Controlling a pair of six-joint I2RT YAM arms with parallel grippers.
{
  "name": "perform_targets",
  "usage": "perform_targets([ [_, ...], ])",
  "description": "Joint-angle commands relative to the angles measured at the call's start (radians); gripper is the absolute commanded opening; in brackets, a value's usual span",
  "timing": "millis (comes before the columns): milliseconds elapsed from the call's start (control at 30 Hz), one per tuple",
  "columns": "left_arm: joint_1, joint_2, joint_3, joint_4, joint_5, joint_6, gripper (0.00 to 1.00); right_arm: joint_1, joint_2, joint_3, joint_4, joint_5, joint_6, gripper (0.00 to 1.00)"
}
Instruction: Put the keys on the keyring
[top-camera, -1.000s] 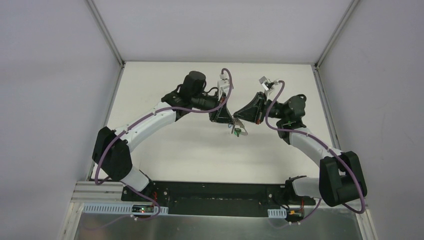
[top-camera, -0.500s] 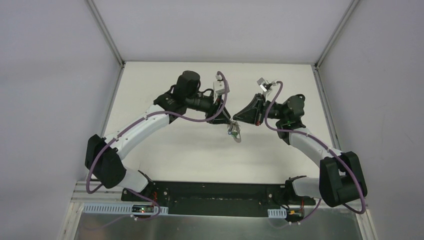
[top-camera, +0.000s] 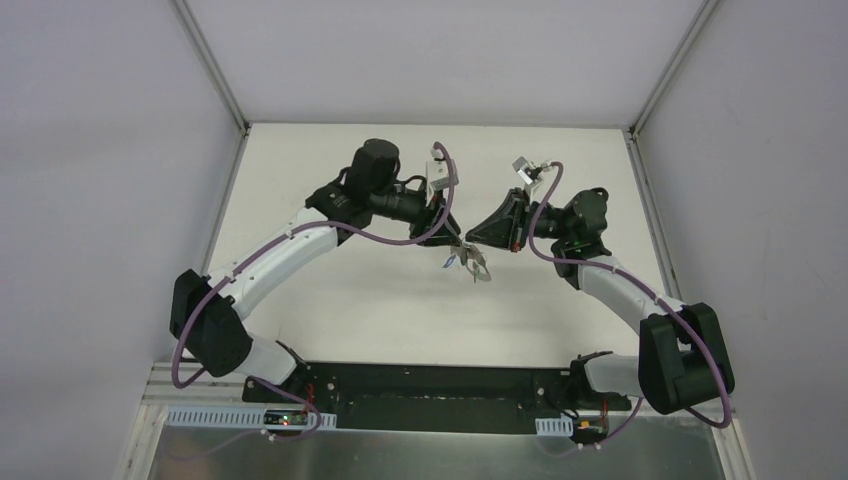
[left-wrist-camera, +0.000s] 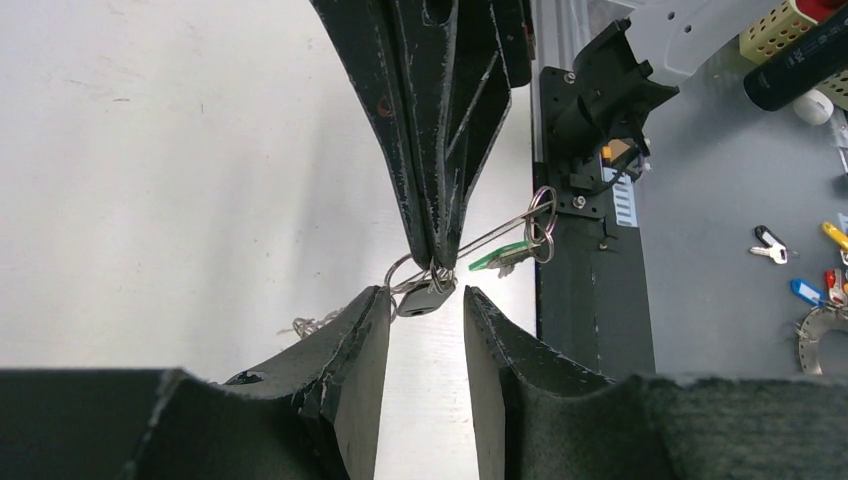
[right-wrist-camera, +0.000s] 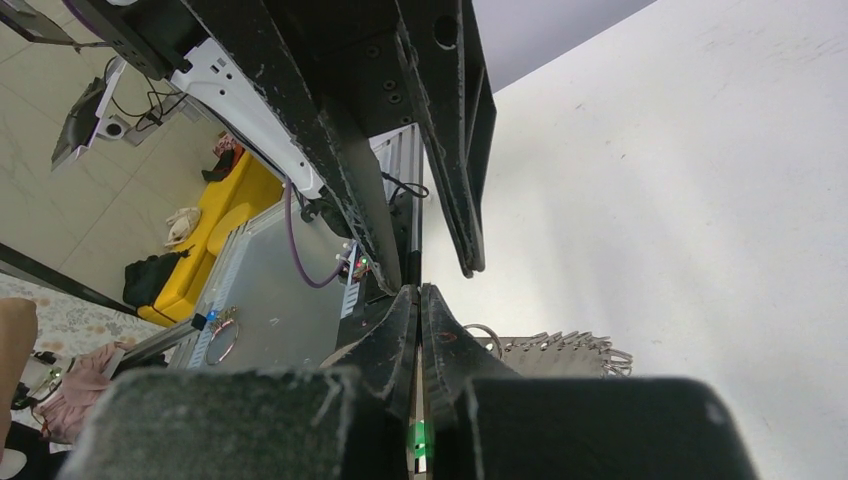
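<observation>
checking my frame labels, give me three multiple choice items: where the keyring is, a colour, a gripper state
1. Where is the keyring? A) over the table's middle, at the right gripper's tip B) at the table's far edge C) at its left edge
2. The key on it has a head that is A) pink B) green C) white
3. The left gripper's jaws are A) shut on the ring B) shut on nothing C) open
Answers: 1 A, the right gripper pinches its rings mid-table; 2 B, green shows by the rings; 3 C, a gap shows between its fingers.
</observation>
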Motion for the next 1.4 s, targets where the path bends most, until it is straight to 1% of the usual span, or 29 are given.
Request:
perform_targets([
  [0, 0.003, 0.023, 0.024, 0.049, 0.035, -0.031, 0.34, 0.006, -0.028, 0.002, 0.040, -0.013, -0.013, 0.00],
  [100, 0.000, 0.041, 0.028, 0.077, 0.041, -0.067, 0.34, 0.006, -0.028, 0.002, 0.041, -0.011, -0.011, 0.00],
  [200, -0.001, 0.053, 0.036, 0.091, 0.046, -0.094, 0.31, 0.005, -0.029, 0.001, 0.037, -0.010, -0.015, 0.00],
  [367, -0.003, 0.062, 0.036, 0.096, 0.055, -0.130, 0.23, 0.005, -0.028, 0.002, 0.024, -0.007, -0.024, 0.00],
  [500, -0.003, 0.063, 0.036, 0.102, 0.062, -0.136, 0.18, 0.003, -0.028, 0.003, 0.003, -0.001, -0.041, 0.00],
  [733, -0.009, 0.069, 0.030, 0.150, 0.079, -0.197, 0.14, 0.002, -0.031, 0.011, -0.029, 0.009, -0.057, 0.00],
  [1033, -0.011, 0.081, 0.028, 0.167, 0.081, -0.229, 0.08, 0.001, -0.034, 0.010, -0.041, 0.011, -0.065, 0.00],
  [1200, -0.011, 0.092, 0.032, 0.170, 0.085, -0.273, 0.01, 0.000, -0.035, 0.009, -0.043, 0.013, -0.069, 0.00],
  [1233, -0.011, 0.094, 0.030, 0.199, 0.087, -0.281, 0.00, 0.000, -0.035, 0.008, -0.044, 0.013, -0.070, 0.00],
  [1367, -0.011, 0.093, 0.027, 0.222, 0.084, -0.313, 0.00, -0.001, -0.035, 0.008, -0.056, 0.012, -0.083, 0.00],
])
